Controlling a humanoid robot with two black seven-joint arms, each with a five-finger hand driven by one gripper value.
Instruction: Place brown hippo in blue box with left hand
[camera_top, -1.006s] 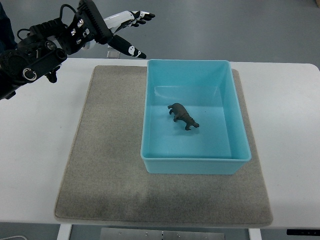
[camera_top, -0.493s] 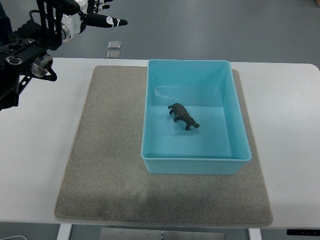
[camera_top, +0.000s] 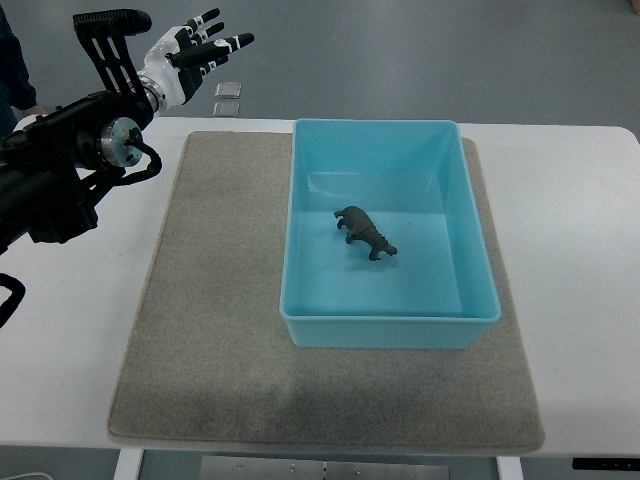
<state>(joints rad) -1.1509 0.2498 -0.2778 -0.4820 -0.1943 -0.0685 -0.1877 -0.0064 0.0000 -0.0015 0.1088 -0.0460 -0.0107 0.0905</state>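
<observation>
White tabletop (camera_top: 590, 250) fills my top view, carrying one grey mat (camera_top: 215, 330). On the mat I count one blue box (camera_top: 480, 270), and inside it one brown hippo (camera_top: 366, 232) standing near the middle of the floor. At ten o'clock I see one left hand (camera_top: 190, 55), fingers spread and holding nothing, raised beyond the tabletop's far edge, well apart from the box.

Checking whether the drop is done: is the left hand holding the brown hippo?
No, the brown hippo stands on the floor of the blue box, while the left hand is open, far off.
</observation>
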